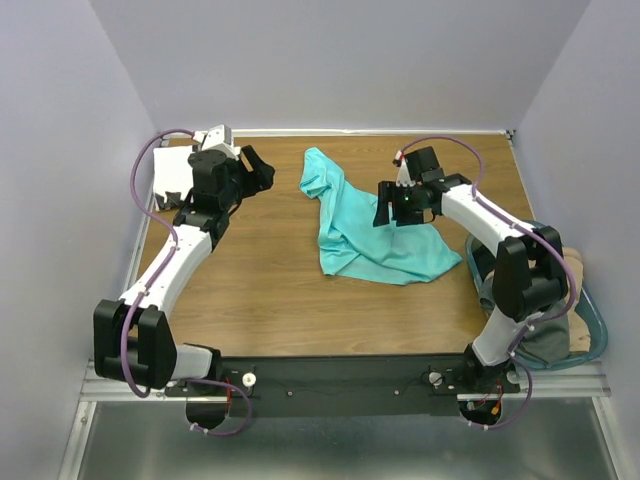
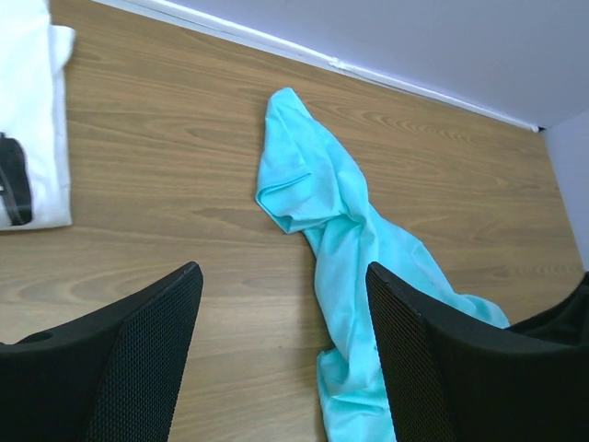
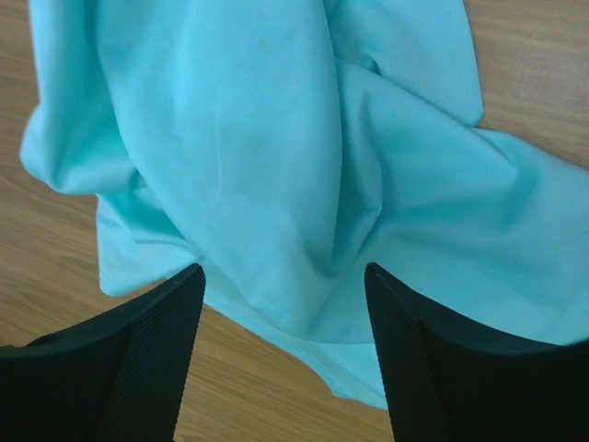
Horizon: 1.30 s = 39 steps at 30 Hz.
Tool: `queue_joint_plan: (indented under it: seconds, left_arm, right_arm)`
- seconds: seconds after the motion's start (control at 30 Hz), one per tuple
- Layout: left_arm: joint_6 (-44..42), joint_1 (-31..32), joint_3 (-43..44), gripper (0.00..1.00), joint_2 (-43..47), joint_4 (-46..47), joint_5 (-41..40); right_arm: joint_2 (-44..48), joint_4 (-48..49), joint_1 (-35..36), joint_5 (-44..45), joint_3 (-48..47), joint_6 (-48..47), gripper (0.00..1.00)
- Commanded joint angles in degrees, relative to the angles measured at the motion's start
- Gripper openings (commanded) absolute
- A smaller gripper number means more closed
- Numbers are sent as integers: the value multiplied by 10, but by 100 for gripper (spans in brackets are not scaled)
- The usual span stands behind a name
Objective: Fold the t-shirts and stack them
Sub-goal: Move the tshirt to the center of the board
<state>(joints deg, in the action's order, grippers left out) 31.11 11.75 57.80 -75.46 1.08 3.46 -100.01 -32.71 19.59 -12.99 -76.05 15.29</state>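
The turquoise t-shirt (image 1: 365, 225) lies crumpled on the wooden table (image 1: 270, 300), mid-right. It also shows in the left wrist view (image 2: 340, 221) and fills the right wrist view (image 3: 294, 157). The white t-shirt (image 1: 175, 178), with a black mark, lies folded at the far left, partly hidden by my left arm; it also shows in the left wrist view (image 2: 32, 110). My left gripper (image 1: 255, 170) is open and empty, left of the turquoise shirt. My right gripper (image 1: 392, 212) is open and empty, just above the shirt's right part.
A teal basket (image 1: 560, 310) with grey and tan cloth stands off the table's right edge, beside my right arm's base. Purple walls close in the back and both sides. Bare wood lies between the two shirts and along the near edge.
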Motion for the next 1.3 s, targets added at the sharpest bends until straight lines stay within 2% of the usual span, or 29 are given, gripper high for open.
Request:
queue_joint_plan:
  seconds: [0.0, 0.1, 0.2, 0.3, 0.33, 0.37, 0.4, 0.43, 0.47, 0.5, 0.6, 0.7, 0.87, 0.9, 0.93, 1.03, 1.13, 1.27]
  left_arm:
    - [26, 12, 30, 79, -21, 13, 55]
    - [30, 15, 43, 79, -40, 12, 75]
    - [17, 16, 57, 79, -53, 9, 75]
    - [16, 16, 71, 79, -64, 1, 76]
    - [18, 16, 72, 79, -65, 1, 78]
    - [19, 17, 70, 79, -68, 9, 78]
    - [20, 18, 65, 79, -70, 15, 76]
    - [21, 17, 63, 79, -72, 18, 74]
    - [22, 17, 64, 78, -72, 15, 73]
    - [23, 18, 68, 78, -72, 13, 73]
    - [18, 22, 57, 78, -52, 16, 60]
    - [7, 23, 45, 79, -45, 15, 53]
    - [3, 27, 53, 78, -61, 10, 66]
    - [1, 31, 63, 78, -71, 9, 68]
    - [-1, 37, 70, 78, -82, 8, 70]
    - [-9, 44, 99, 78, -101, 1, 82]
    - [-18, 52, 127, 78, -130, -7, 87]
    - [-28, 58, 171, 77, -188, -26, 96]
  right_arm:
    - [-7, -23, 2, 1, 27, -43, 78]
    - [-27, -23, 1, 3, 35, -46, 80]
    - [-59, -16, 1, -5, 29, -57, 74]
    - [-97, -17, 2, -4, 6, -65, 55]
    - [-102, -17, 2, -2, -1, -69, 44]
    - [-105, -18, 2, 2, -15, -73, 37]
    - [-103, -20, 2, 27, -22, -73, 10]
    - [-100, -26, 2, 51, -33, -68, 0]
    - [-96, -36, 1, 76, -46, -65, 0]
    - [-86, -55, 2, 124, -79, -64, 0]
    - [-71, -68, 1, 197, -128, -71, 0]
    - [-85, -73, -6, 324, -209, -91, 0]
    - [-161, -74, -45, 399, -302, -94, 2]
    - [-177, -74, -52, 403, -320, -91, 8]
    - [-212, -81, -64, 402, -357, -90, 29]
    - [-235, -102, -68, 371, -405, -94, 76]
    - [-214, -100, -67, 275, -393, -84, 81]
    - [-187, -99, -67, 214, -319, -62, 77]
